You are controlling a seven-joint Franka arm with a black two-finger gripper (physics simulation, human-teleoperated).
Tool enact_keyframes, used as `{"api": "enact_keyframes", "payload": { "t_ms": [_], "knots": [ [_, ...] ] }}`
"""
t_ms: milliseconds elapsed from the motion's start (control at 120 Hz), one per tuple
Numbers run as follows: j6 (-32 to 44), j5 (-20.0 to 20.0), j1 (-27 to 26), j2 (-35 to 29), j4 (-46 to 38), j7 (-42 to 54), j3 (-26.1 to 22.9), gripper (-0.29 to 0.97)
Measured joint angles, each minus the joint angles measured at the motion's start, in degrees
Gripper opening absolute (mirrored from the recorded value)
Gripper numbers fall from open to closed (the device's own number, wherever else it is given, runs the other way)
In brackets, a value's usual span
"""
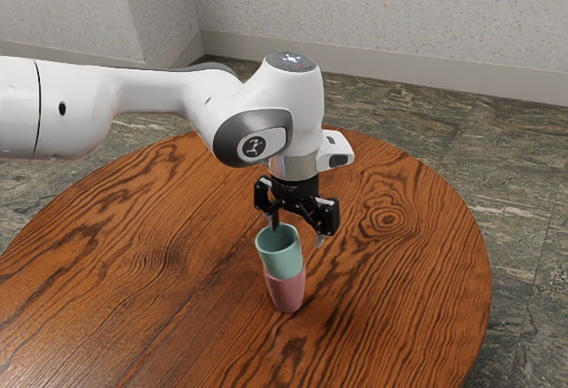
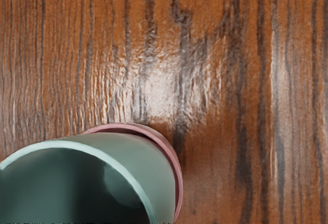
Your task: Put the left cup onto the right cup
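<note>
The mint-green plastic cup (image 1: 279,251) sits nested in the mouth of the dusty-pink plastic cup (image 1: 287,291). The pair stands as one stack on the round, dark-grained wooden surface (image 1: 133,255), a little towards the exterior view's right of its middle. The green cup's lower part is sunk inside the pink one. Its upper half rises clear, and its open mouth leans slightly towards the exterior view's left.

The white robot arm (image 1: 133,99) reaches in from the exterior view's left and bends down over the stack. The black two-finger claw (image 1: 298,233) hangs directly above the cups with its fingers spread wide. One finger dips at the green cup's open mouth. The other hangs outside the rim on the exterior view's right, with a visible gap between it and the cup wall, so the claw clamps nothing (the cup rests on the pink one by its own weight).

In the wrist view the green cup (image 2: 87,183) lies just under the hand, with its pale rim and shadowed inside facing the camera. A thin arc of the pink cup's rim (image 2: 172,158) hugs its outer wall. Beyond them is the glossy wood of the surface (image 2: 230,80), with a bright sheen just past the cups.

Around the surface are a mottled stone floor (image 1: 515,166) and a speckled pale wall (image 1: 399,6).
</note>
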Motion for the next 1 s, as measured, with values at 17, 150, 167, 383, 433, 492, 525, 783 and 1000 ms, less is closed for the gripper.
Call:
{"api": "enact_keyframes", "payload": {
  "t_ms": [17,150,167,383,433,492,525,783,1000],
  "knots": [
    [0.0,0.0,0.0,0.0,0.0,0.0,0.0,0.66],
    [0.0,0.0,0.0,0.0,0.0,0.0,0.0,0.67],
    [0.0,0.0,0.0,0.0,0.0,0.0,0.0,0.67],
    [0.0,0.0,0.0,0.0,0.0,0.0,0.0,0.68],
    [0.0,0.0,0.0,0.0,0.0,0.0,0.0,0.68],
    [0.0,0.0,0.0,0.0,0.0,0.1,0.0,0.68],
    [0.0,0.0,0.0,0.0,0.0,0.1,0.0,0.68],
    [-0.2,0.0,0.0,-0.8,0.0,0.1,0.0,0.68],
    [-1.2,-0.2,0.0,-3.6,0.0,0.0,0.0,0.68]
  ]
}}
